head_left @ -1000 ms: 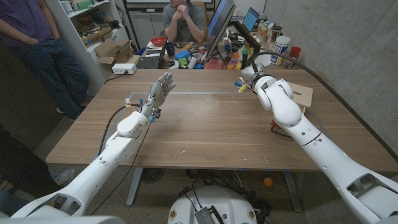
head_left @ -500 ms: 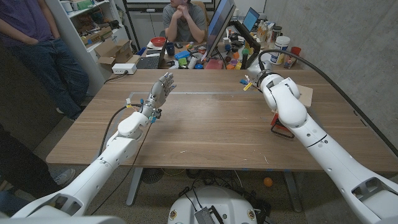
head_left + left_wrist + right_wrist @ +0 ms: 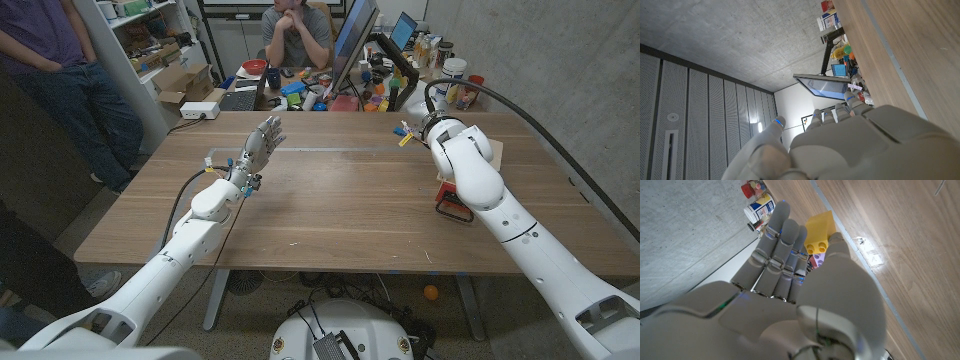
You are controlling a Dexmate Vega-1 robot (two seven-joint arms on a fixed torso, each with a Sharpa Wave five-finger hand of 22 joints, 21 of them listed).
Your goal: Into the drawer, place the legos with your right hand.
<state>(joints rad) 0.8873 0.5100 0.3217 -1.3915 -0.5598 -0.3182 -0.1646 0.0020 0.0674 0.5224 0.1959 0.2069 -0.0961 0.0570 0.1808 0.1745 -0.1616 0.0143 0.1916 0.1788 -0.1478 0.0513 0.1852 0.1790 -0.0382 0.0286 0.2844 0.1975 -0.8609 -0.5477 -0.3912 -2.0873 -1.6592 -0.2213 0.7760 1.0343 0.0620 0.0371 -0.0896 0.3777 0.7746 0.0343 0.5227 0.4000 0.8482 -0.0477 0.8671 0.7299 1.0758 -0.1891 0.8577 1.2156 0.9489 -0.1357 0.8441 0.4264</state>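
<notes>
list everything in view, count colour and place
table: one, brown wood, under both arms
drawer: one, light wood, right side of table, behind the right arm
red object: one, beside the right forearm, mostly hidden
legos: at least two, yellow and pink, at the right robot hand's fingers
people: at least three, one seated behind the table, the others at its left side
monitor: one, dark, on the cluttered desk behind
left robot hand: fingers apart, raised over the table
right robot hand: at the legos, grasp unclear

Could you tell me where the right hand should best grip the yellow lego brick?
Pinch the yellow lego brick across its smooth side walls, right hand coming from the side away from the pink brick beside it; the studded face probably gives poorer purchase.
</notes>
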